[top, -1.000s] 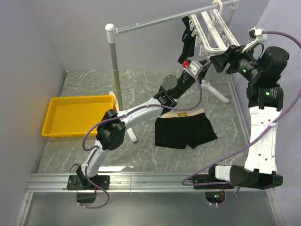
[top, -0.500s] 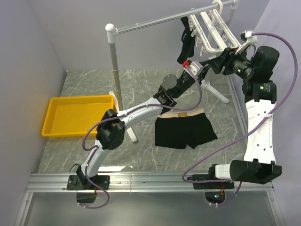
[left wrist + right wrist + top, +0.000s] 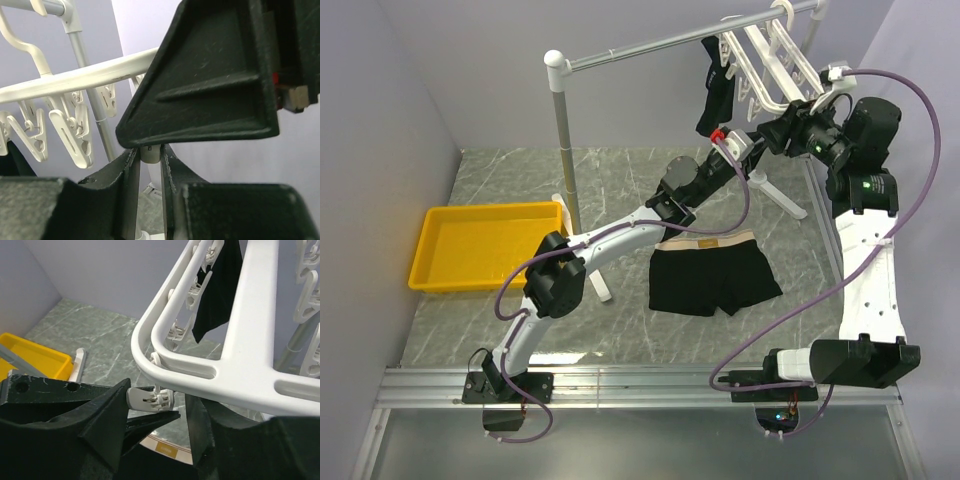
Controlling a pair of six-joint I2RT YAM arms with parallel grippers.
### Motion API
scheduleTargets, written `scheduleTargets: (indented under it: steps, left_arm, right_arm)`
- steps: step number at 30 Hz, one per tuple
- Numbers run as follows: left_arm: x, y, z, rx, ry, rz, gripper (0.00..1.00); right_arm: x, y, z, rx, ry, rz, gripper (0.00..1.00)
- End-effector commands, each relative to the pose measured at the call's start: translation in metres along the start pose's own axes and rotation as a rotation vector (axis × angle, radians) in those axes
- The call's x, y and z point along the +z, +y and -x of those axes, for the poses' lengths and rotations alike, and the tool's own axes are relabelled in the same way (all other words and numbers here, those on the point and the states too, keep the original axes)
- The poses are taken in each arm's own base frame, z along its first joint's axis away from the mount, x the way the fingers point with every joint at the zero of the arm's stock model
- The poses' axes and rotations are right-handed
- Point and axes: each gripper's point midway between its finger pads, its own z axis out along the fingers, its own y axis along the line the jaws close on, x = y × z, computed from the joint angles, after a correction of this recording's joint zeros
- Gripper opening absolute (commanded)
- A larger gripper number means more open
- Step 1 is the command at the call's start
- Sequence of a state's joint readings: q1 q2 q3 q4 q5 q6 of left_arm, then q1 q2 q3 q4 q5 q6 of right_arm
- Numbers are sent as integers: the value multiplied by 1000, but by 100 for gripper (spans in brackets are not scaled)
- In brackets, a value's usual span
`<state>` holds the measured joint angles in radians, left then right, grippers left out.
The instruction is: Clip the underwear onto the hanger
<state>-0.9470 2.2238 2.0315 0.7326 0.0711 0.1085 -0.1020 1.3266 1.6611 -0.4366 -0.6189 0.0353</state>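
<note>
Across the tan waistband (image 3: 705, 241) of the underwear (image 3: 712, 280), lettering illegibly small.

This looks like a robotics lab cell, not a home. Plain grey partition walls (image 3: 380, 100) box in a marble-patterned worktop (image 3: 620, 180). An aluminium rail (image 3: 640, 385) along the bottom of the frame carries the arm mounts and purple cables (image 3: 790, 322).
</note>
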Motion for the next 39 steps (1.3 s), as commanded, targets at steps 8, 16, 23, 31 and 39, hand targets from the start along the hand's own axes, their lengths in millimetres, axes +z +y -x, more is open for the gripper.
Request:
scheduleTargets:
  steps: [8,16,23,31,39]
  left_arm:
    - [6,-5,33,-6,-59,-45,35]
    - [-16,-7,41,-11,5,-77,56]
    - [-84,17,36,-187,252,-44,64]
    - [-227,7,-37,-478,774,151,85]
    - [-330,5,-118,-665,1106,456,88]
  right_arm:
    - [3,-3,15,-110,-70,-45,25]
    - [1,0,19,-94,-77,-35,1]
    - [-2,3,25,-97,-89,-35,0]
    - [-1,1,25,-91,-81,-43,0]
    - [0,-3,25,-85,-78,-60,0]
